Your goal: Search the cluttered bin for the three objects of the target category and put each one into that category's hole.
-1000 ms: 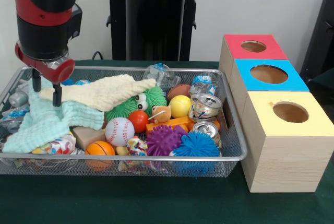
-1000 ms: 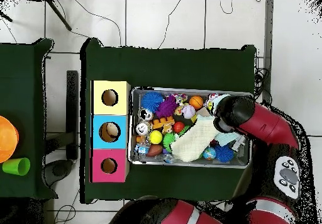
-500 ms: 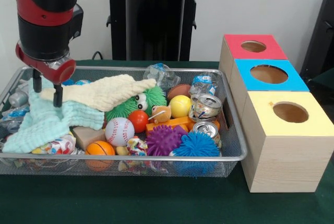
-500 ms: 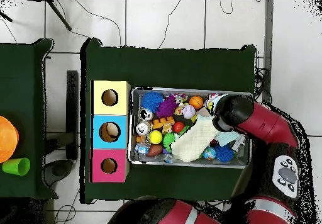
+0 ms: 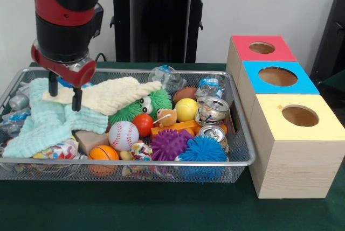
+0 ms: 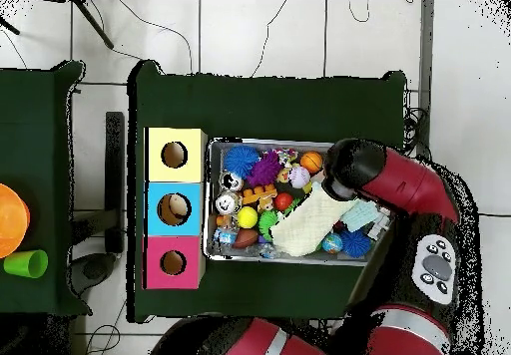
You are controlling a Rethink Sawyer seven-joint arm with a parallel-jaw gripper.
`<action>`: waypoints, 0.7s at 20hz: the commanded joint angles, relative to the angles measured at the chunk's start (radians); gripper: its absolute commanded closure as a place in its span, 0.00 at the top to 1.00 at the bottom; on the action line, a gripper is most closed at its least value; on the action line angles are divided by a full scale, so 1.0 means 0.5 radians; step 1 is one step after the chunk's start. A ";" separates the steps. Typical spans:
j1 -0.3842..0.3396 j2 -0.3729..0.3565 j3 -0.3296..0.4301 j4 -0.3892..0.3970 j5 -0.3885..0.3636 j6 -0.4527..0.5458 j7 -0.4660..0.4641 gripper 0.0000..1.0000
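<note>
The wire mesh bin (image 5: 129, 162) is full of toys, balls, cans and cloths; it also shows in the overhead view (image 6: 209, 201). My gripper (image 5: 64, 95) is open, fingertips down at the left end of a cream cloth (image 5: 108, 95). One small tan-brown plush animal (image 5: 166, 117) lies mid-bin beside the green hairy ball (image 5: 153, 103). No other plush animal shows. The red-topped box's hole (image 5: 262, 47) is at the back right, and at the lower left in the overhead view (image 6: 173, 262). In the overhead view my arm (image 6: 351, 172) hides the gripper.
A mint cloth (image 5: 48, 123) lies under the cream one. A baseball (image 5: 123, 135), purple spiky ball (image 5: 170, 144), blue spiky ball (image 5: 203, 149), yellow ball (image 5: 186, 109) and cans (image 5: 213, 110) crowd the bin. Blue-topped (image 5: 277, 76) and yellow-topped (image 5: 299, 116) boxes stand beside the red one.
My gripper has moved a little to the right in the front view, further along the cream cloth. The cloths and toys have not moved.
</note>
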 commanded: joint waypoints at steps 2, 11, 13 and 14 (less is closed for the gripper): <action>0.037 0.055 0.114 -0.090 0.084 0.330 0.413 1.00; 0.018 0.139 0.144 -0.120 0.111 0.259 0.412 1.00; 0.021 0.166 0.142 -0.136 0.114 0.241 0.427 1.00; 0.025 0.184 0.145 -0.142 0.117 0.222 0.437 1.00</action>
